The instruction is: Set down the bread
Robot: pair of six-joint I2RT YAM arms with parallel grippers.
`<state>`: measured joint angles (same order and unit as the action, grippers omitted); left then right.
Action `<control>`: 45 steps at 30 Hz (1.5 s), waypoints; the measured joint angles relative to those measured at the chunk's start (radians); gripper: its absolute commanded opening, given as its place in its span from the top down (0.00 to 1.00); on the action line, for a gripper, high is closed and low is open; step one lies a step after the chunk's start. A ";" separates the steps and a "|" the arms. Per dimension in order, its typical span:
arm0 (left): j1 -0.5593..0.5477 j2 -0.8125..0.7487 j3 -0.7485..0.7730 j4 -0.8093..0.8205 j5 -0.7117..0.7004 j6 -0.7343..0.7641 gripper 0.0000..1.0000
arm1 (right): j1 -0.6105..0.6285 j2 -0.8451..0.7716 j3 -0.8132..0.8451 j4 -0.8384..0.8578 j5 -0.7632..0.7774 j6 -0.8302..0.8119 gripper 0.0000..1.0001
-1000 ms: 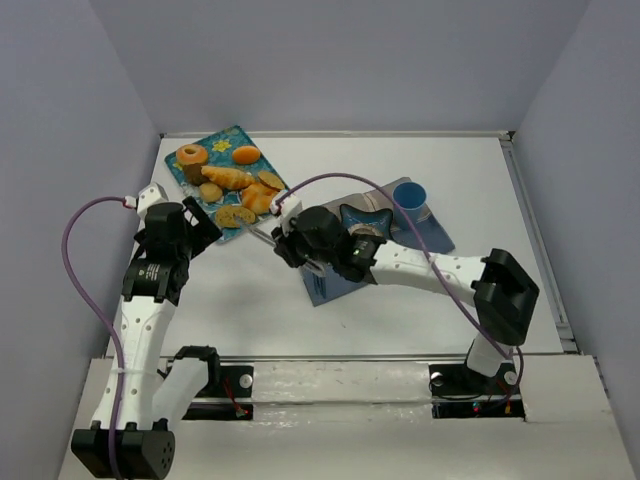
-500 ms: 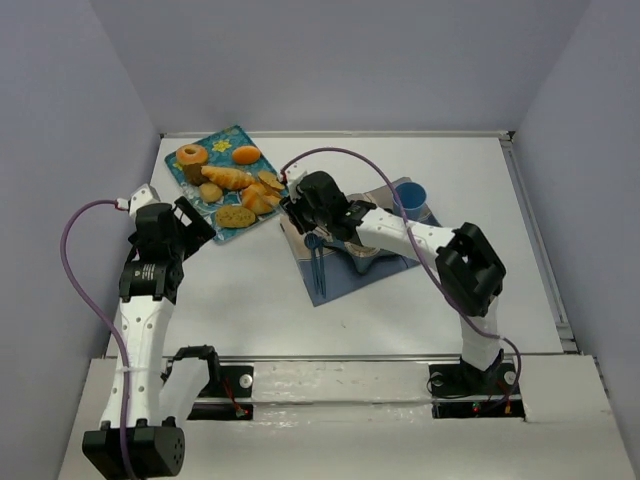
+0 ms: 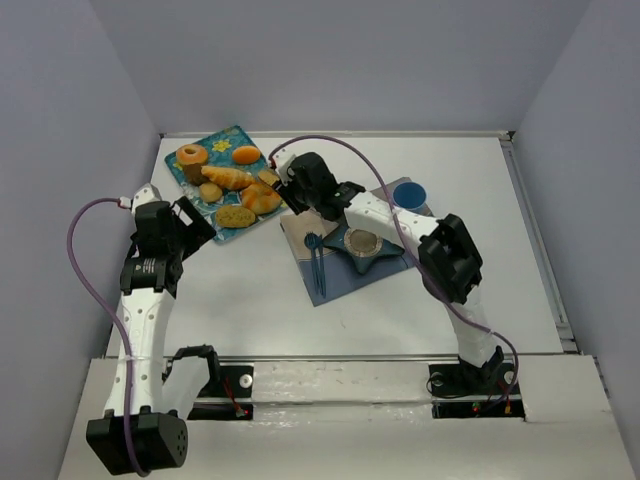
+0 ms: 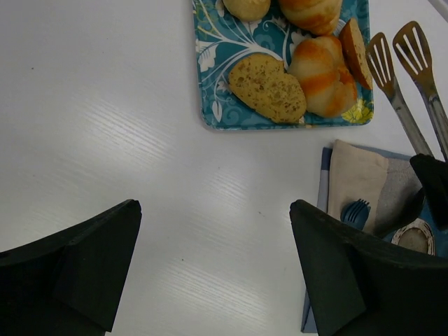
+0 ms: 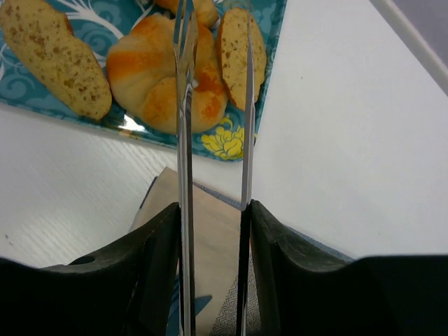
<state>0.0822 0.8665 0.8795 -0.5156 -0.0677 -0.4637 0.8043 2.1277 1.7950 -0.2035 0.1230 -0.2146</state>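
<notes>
R gripper (image 5: 213, 208) clamped on tongs (image 5: 184, 140); L gripper (image 4: 215, 210) jaws apart.
Bread (image 5: 232, 56) on tray (image 4: 210, 84) edge, beside roll (image 5: 161, 77); tong tips spread approx. over it, contact unclear.

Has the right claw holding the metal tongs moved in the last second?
Yes. The right gripper, gripping silver metal tongs, moved from the blue cloth placemat's edge toward the teal patterned tray, away from the arm bases.
</notes>
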 measured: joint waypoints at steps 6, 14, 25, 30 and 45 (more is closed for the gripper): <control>0.018 0.007 -0.003 0.003 0.015 0.006 0.01 | -0.008 0.073 0.087 -0.013 0.000 -0.023 0.52; 0.051 0.008 -0.003 0.004 0.032 0.012 0.01 | -0.021 0.172 0.170 -0.060 -0.010 -0.034 0.52; 0.063 0.035 -0.004 0.011 0.042 0.018 0.01 | -0.039 0.249 0.259 -0.085 0.002 -0.042 0.51; 0.071 0.035 -0.004 0.011 0.043 0.019 0.01 | -0.039 0.270 0.277 -0.095 0.014 -0.052 0.51; 0.096 0.035 -0.004 0.019 0.075 0.019 0.01 | -0.039 0.266 0.269 -0.103 0.018 -0.048 0.76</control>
<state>0.1783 0.9020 0.8753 -0.4969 0.0074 -0.4446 0.7650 2.3932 2.0636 -0.3069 0.1413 -0.2630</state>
